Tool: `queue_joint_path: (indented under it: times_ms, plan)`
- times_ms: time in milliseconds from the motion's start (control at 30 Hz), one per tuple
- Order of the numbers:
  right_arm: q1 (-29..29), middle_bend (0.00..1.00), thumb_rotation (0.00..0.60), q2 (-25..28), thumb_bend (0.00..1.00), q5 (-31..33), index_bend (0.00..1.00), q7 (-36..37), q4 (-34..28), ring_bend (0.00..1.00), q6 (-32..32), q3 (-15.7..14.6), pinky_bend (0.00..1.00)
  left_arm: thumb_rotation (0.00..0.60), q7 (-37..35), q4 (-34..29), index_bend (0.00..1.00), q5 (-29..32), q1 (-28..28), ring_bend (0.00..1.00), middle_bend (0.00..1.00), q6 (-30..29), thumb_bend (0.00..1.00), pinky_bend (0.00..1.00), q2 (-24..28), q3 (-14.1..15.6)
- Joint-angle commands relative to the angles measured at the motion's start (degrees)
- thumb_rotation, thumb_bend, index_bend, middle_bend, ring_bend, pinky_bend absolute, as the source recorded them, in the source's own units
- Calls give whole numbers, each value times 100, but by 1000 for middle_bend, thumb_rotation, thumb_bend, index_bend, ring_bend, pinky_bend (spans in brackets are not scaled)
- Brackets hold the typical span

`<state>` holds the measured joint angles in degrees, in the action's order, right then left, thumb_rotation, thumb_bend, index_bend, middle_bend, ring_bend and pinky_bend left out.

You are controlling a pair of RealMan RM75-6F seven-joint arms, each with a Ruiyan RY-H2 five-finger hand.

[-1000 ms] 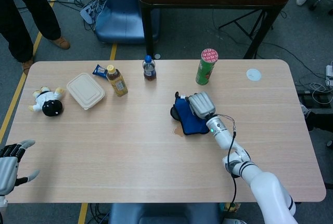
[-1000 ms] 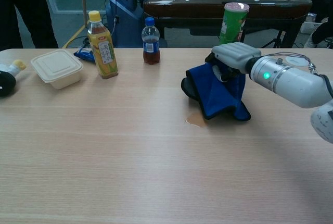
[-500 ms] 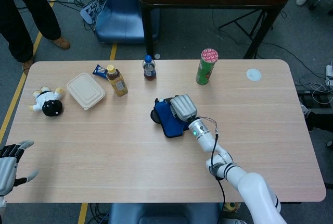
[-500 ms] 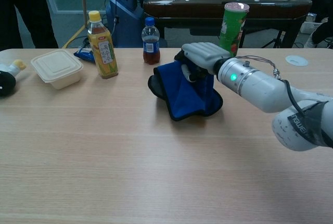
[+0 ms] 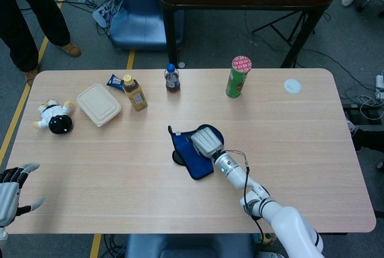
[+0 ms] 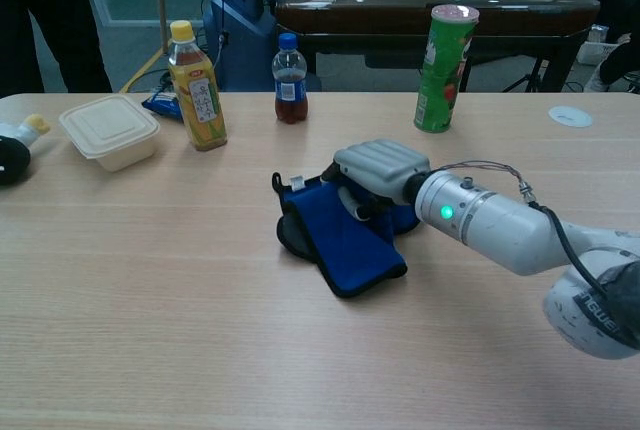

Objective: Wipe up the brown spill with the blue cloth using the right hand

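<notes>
The blue cloth (image 5: pixel 187 151) (image 6: pixel 350 253) lies crumpled on the wooden table (image 5: pixel 120 168) near its middle. My right hand (image 5: pixel 204 140) (image 6: pixel 379 169) rests on top of the cloth's right part, palm down, fingers curled into the fabric and gripping it. No brown spill shows on the wood around the cloth; whatever lies beneath it is hidden. My left hand (image 5: pixel 10 189) hangs off the table's front left corner, fingers spread and holding nothing.
Along the back stand a green chip can (image 5: pixel 238 77) (image 6: pixel 441 68), a cola bottle (image 5: pixel 172 78) (image 6: pixel 290 80) and a yellow tea bottle (image 5: pixel 135 93) (image 6: pixel 196 72). A lidded food box (image 5: pixel 99 104) (image 6: pixel 110 130) and a plush toy (image 5: pixel 54 117) lie at the left.
My right hand has dragged the blue cloth leftward and toward the front across the brown spill. The stain seen beside the cloth a second ago no longer shows.
</notes>
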<state>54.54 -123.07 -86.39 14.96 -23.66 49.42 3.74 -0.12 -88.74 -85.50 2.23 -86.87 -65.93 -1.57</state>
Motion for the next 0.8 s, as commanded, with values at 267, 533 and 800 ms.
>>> queue_joint_path:
  times_ms: [267,533,800]
  plan:
    - [-541,557,600,242,697,-382,624,370,-255,482,528,-456,660,600,15,-3,236,-26,16,206,223,9,127,160,-14,-2]
    - [-791,557,600,528,697,-505,623,391,-512,481,725,-600,660,600,58,-29,236,-49,54,206,223,51,127,160,-32,-2]
    - [-900,557,600,718,697,-364,624,367,-508,481,589,-485,660,600,74,-32,236,-43,65,206,223,69,127,160,-30,-3]
